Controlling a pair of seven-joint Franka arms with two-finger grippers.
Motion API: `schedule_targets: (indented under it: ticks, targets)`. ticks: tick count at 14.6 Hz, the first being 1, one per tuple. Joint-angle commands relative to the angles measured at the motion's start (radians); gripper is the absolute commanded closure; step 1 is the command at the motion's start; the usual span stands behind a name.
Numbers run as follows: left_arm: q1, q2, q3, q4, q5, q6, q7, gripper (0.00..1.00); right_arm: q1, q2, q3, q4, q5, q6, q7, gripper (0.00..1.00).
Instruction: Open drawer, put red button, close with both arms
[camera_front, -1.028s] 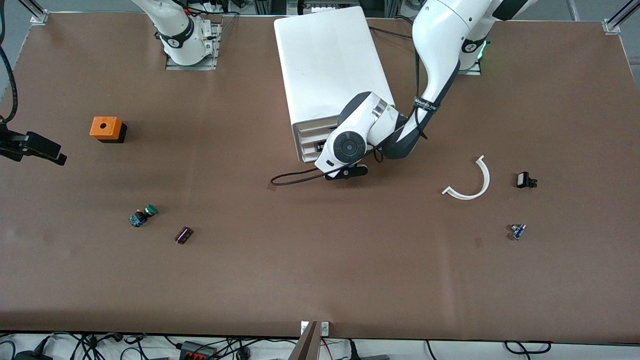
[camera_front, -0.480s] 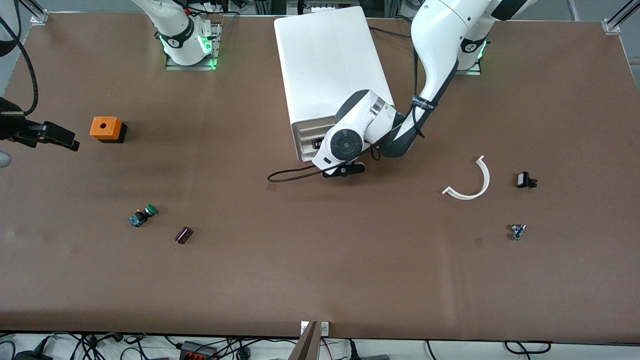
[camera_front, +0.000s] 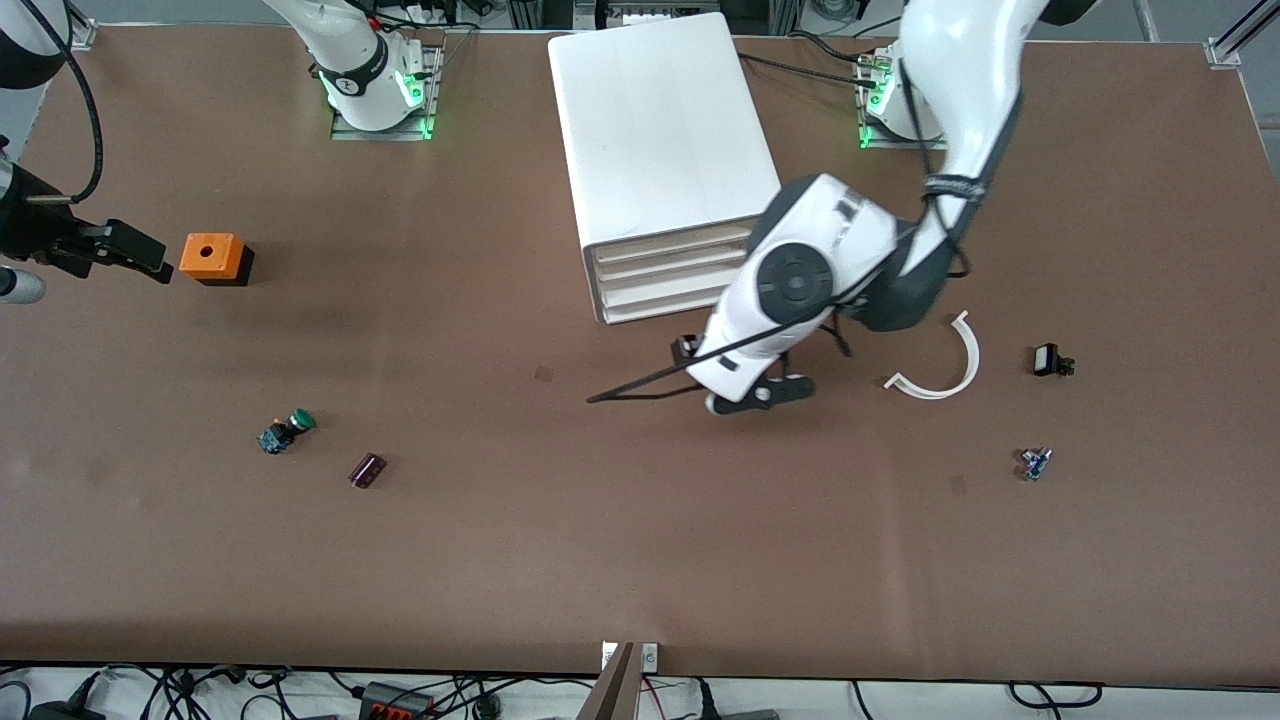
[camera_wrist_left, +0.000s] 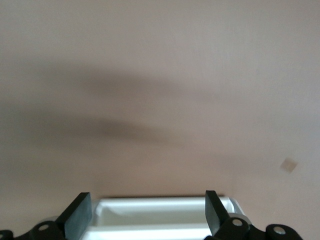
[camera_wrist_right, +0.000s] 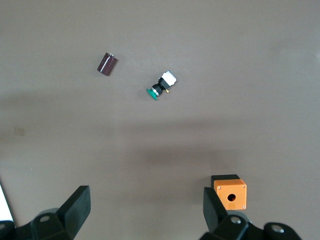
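The white drawer cabinet (camera_front: 660, 120) stands mid-table, and its three drawer fronts (camera_front: 665, 280) look flush. My left gripper (camera_front: 687, 348) is open and empty, high over the table just in front of the cabinet. In the left wrist view (camera_wrist_left: 147, 205) a white part of the cabinet (camera_wrist_left: 160, 212) shows between the fingers. My right gripper (camera_front: 130, 252) is open and empty beside the orange box (camera_front: 212, 257). In the right wrist view (camera_wrist_right: 145, 200) the box (camera_wrist_right: 230, 193) lies by one finger. No red-capped button shows in any view.
A green-capped switch (camera_front: 286, 431) and a small dark cylinder (camera_front: 367, 469) lie toward the right arm's end. A white curved strip (camera_front: 945, 365), a black part (camera_front: 1050, 360) and a tiny blue part (camera_front: 1035, 463) lie toward the left arm's end.
My left arm has pulled back from the cabinet front, uncovering the drawer fronts. My right gripper has moved closer to the orange box.
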Motion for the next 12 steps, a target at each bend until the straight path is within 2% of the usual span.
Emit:
schedule_targets:
  ticks: [1, 5, 8, 10, 12]
  targets:
    - [0.114, -0.083, -0.014, -0.015, 0.021, -0.1, 0.192, 0.0, -0.015, -0.011, 0.017, 0.017, -0.015, 0.006, -0.021, 0.0]
    - [0.226, -0.211, -0.012, -0.023, 0.018, -0.288, 0.446, 0.0, -0.016, -0.013, 0.017, 0.018, -0.009, -0.01, -0.019, 0.0]
    - [0.338, -0.31, -0.008, -0.038, 0.012, -0.368, 0.643, 0.0, -0.015, -0.013, 0.017, 0.018, -0.009, -0.01, -0.016, 0.0]
    - [0.352, -0.35, 0.029, -0.046, 0.008, -0.379, 0.737, 0.0, -0.013, -0.011, 0.019, 0.018, -0.009, -0.01, -0.016, 0.0]
    - [0.34, -0.427, 0.093, -0.138, -0.005, -0.37, 0.751, 0.0, -0.013, -0.009, 0.021, 0.018, -0.009, -0.008, -0.016, 0.0]
